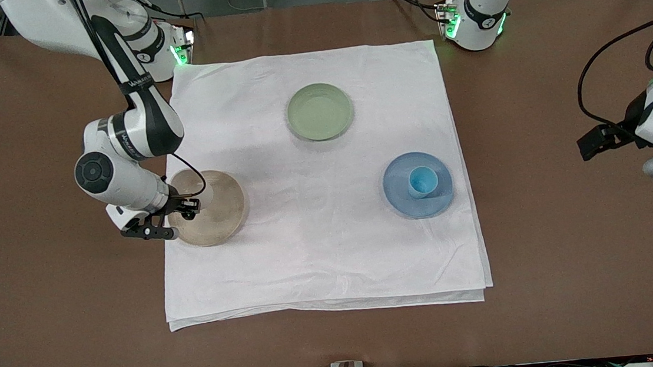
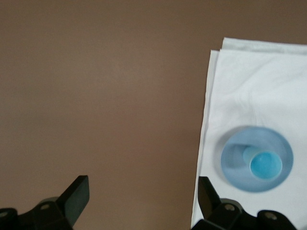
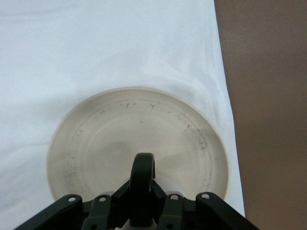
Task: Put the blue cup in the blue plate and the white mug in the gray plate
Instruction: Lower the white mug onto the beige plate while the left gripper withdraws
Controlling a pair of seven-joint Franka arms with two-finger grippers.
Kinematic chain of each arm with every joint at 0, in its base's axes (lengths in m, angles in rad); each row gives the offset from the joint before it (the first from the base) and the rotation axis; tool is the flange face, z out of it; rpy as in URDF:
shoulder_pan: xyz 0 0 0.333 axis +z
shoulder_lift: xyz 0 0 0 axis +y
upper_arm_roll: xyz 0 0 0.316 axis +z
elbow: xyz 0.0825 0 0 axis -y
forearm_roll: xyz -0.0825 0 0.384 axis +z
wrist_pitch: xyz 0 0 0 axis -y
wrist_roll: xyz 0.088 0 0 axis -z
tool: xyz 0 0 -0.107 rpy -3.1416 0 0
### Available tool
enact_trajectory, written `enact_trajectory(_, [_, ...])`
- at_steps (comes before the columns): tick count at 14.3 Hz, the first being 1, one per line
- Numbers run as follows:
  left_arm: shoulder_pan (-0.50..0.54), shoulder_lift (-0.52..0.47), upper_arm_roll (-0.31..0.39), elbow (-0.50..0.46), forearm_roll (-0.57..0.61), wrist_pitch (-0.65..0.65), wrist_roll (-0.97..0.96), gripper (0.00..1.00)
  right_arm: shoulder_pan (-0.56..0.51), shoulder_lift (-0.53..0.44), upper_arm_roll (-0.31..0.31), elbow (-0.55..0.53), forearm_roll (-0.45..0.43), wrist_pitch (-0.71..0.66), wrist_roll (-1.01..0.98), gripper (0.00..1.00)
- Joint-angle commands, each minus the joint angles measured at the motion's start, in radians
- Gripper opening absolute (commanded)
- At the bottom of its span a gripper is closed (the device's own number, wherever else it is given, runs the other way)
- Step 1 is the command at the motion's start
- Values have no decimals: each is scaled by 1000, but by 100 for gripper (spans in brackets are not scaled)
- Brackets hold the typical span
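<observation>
The blue cup (image 1: 422,181) stands upright in the blue plate (image 1: 400,196), at the left arm's end of the white cloth; both also show in the left wrist view, the cup (image 2: 265,164) in the plate (image 2: 235,163). My right gripper (image 1: 187,210) is shut on the white mug (image 1: 205,195), holding it low over the gray plate (image 1: 225,213). In the right wrist view the gray plate (image 3: 144,124) fills the middle under my right gripper (image 3: 143,196). My left gripper (image 2: 141,184) is open and empty, moving over the bare brown table (image 1: 592,143).
A pale green plate (image 1: 320,112) sits on the white cloth (image 1: 321,255), farther from the front camera than the other two plates. Brown table (image 1: 542,218) surrounds the cloth. A black cable hangs by the left arm.
</observation>
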Motion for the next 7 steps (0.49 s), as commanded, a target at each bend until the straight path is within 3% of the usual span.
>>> enact_trajectory(1, [-39,-97,112,-31,-90,-36,97,100,-2,28,-2,-1,14,37,1,9])
enact_trajectory(3, [-170,-135,273,-66,-141,-54,119,100,1,33,-2,8,14,46,-5,18])
enact_trajectory(4, [-224,-163,323,-97,-143,-71,105,100,1,39,-2,19,14,46,-7,30])
enact_trajectory(5, [-238,-186,339,-122,-150,-80,102,100,1,42,-2,31,14,46,-7,86])
enact_trajectory(6, [-238,-206,340,-146,-152,-80,93,100,3,42,-2,42,14,42,-8,100])
enact_trajectory(7, [-237,-215,336,-151,-152,-82,93,100,-3,42,-2,65,14,34,-10,100])
